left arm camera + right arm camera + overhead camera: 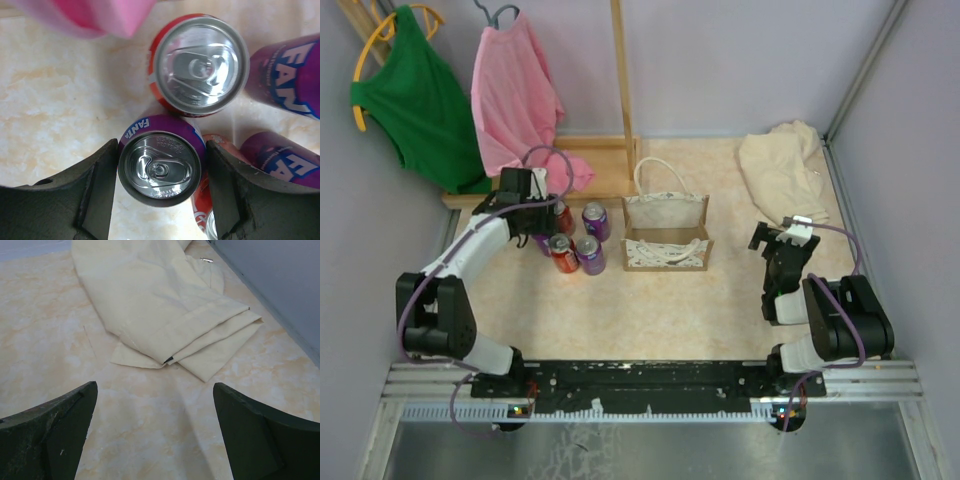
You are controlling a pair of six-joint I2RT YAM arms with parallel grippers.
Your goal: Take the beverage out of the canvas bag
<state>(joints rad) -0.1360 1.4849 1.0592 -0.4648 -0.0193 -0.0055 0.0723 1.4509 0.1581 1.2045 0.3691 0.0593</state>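
Note:
The canvas bag (665,214) stands open at the table's middle, one rope handle up and one lying across its mouth; no can shows inside it. My left gripper (539,228) is to the bag's left among the cans. In the left wrist view this gripper (162,169) has its fingers close on both sides of an upright purple Fanta can (161,150). I cannot tell whether the can rests on the table. My right gripper (772,236) is open and empty to the right of the bag, and the right wrist view (155,390) shows it over bare table.
Two red cans (563,254) and two purple cans (592,222) stand beside the left gripper. A red can (200,65) stands just beyond the held one. A plain cream cloth (782,170) lies at the back right. A wooden rack (620,90) holds green and pink garments behind.

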